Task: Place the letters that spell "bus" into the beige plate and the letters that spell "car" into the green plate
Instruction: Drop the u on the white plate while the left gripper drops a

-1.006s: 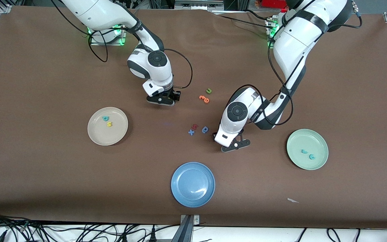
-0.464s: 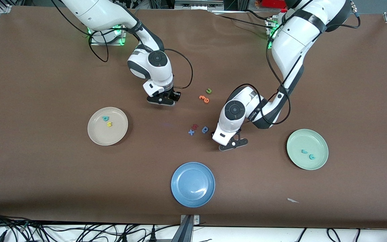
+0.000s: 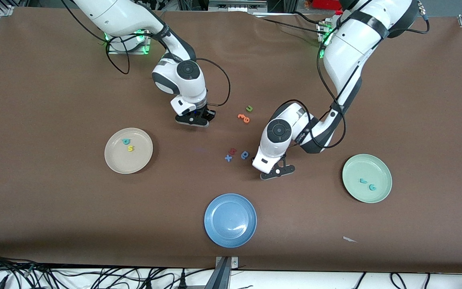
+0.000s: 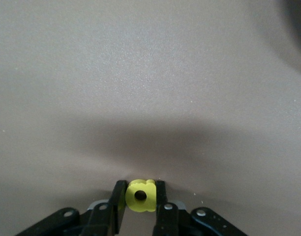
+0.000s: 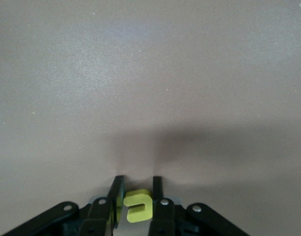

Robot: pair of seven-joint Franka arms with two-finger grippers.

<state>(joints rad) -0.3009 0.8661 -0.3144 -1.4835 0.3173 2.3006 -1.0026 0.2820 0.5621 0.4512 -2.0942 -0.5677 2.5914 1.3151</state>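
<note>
I find the beige plate toward the right arm's end holding a teal b and yellow s, just apart. The green plate holds a thin teal r beside a teal c. Off the plates — a yellow a and a yellow u, each pinched between gripper fingers.

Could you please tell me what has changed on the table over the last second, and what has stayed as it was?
Both grippers have closed on letters lying on the table: the left gripper on the yellow a, the right gripper on the yellow u. The left arm also shifted slightly toward the right arm's end. The beige plate, the green plate, the blue plate and the loose letters stayed put.
</note>
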